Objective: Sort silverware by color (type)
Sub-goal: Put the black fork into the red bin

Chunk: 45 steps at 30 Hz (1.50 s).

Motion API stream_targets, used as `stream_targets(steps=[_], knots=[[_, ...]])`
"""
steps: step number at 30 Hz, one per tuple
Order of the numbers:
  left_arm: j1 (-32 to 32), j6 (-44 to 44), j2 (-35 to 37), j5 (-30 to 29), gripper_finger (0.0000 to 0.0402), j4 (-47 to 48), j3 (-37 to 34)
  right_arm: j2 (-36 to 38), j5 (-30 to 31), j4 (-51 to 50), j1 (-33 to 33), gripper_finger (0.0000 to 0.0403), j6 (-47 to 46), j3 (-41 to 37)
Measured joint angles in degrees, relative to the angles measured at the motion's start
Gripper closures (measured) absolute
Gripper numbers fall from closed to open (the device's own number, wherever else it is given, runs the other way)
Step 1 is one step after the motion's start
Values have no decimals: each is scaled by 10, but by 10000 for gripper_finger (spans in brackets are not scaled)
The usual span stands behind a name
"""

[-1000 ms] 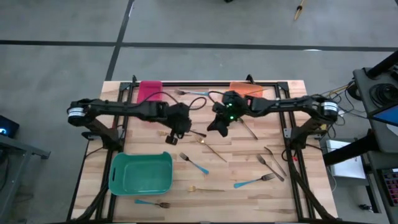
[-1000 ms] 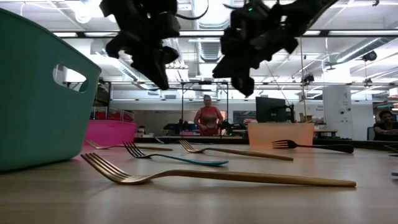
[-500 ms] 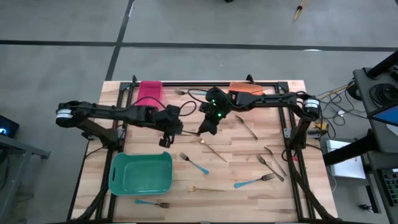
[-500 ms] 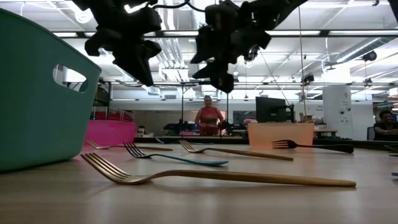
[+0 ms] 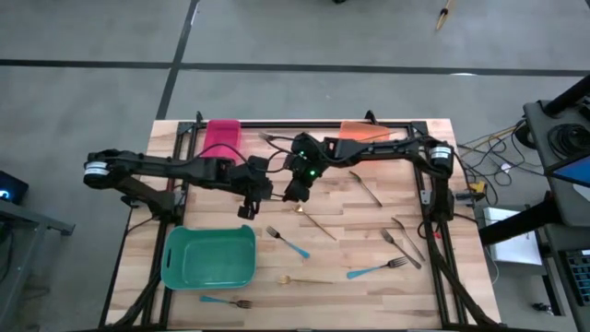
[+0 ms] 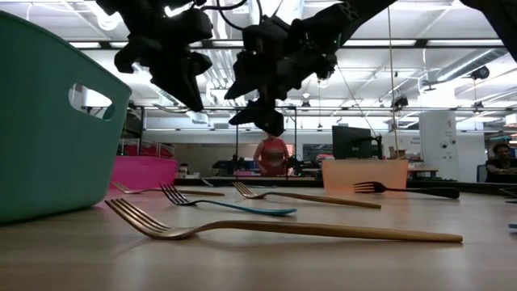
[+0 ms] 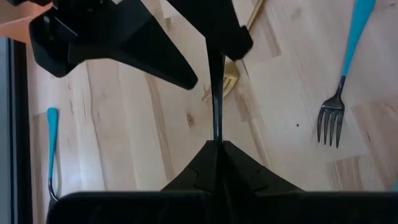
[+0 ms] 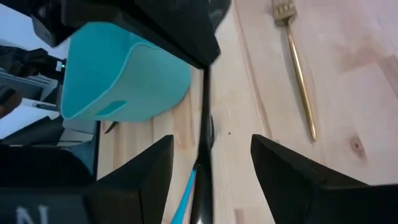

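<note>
A thin dark fork (image 7: 215, 99) hangs in the air over the middle of the table, between my two grippers. My left gripper (image 7: 215, 147) is shut on one end of it. My right gripper (image 8: 205, 180) is open, one finger on each side of the fork (image 8: 204, 118), with a gap on both sides. In the high view my left gripper (image 5: 269, 193) and my right gripper (image 5: 292, 192) stand close together. Loose forks lie flat on the wood: a gold one (image 5: 318, 223), a blue-handled one (image 5: 290, 243) and dark ones (image 5: 401, 247). My left gripper pinches a thin end of the dark fork (image 7: 215, 138) between its two fingertips. The fingers come from the table's left and lie along the fork, which sticks straight out from them toward my right gripper. The fork is lifted clear of the table.
A teal bin (image 5: 209, 256) stands at the near left, a pink bin (image 5: 222, 136) at the far left and an orange bin (image 5: 364, 132) at the far right. More forks lie near the front edge (image 5: 226, 301) and at the right (image 5: 378, 269). People show in the room behind.
My right gripper has gone toward the table's left edge, closing on my left gripper, and its fingers now stand around the dark fork. My left gripper has drawn a little toward the left with the fork, which stays clear of the table.
</note>
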State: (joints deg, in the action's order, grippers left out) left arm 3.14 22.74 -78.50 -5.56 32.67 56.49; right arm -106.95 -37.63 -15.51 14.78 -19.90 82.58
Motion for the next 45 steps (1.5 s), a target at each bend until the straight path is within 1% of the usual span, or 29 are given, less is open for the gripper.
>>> stream_targets(steps=[4, 13, 23, 25, 27, 34, 37, 41, 45], knots=[[0, -3, 0, 0, 401, 0, -1, -11, 0, 13, -5, 197, 4, 4], [0, -3, 0, -15, 401, -1, -2, -10, 0, 43, -7, 197, 6, 4], [0, -4, 0, -15, 401, -1, -2, -10, 1, 44, -7, 200, 6, 4], [0, -2, 0, -15, 401, -1, -2, -10, 1, 46, -7, 211, 4, 4], [0, 1, 0, -15, 401, -1, -2, -10, 1, 47, -8, 234, 4, 4], [0, 5, 0, -14, 401, -1, -2, -10, 3, 47, -9, 349, 6, 4], [0, 5, 0, -14, 401, -2, -2, -10, 5, 47, -9, 384, 6, 4], [0, 5, 0, -14, 400, -8, -2, -10, 5, 47, -9, 387, 10, 3], [0, 5, 0, -14, 400, -17, -2, -10, 1, 51, -14, 363, 10, 4]])
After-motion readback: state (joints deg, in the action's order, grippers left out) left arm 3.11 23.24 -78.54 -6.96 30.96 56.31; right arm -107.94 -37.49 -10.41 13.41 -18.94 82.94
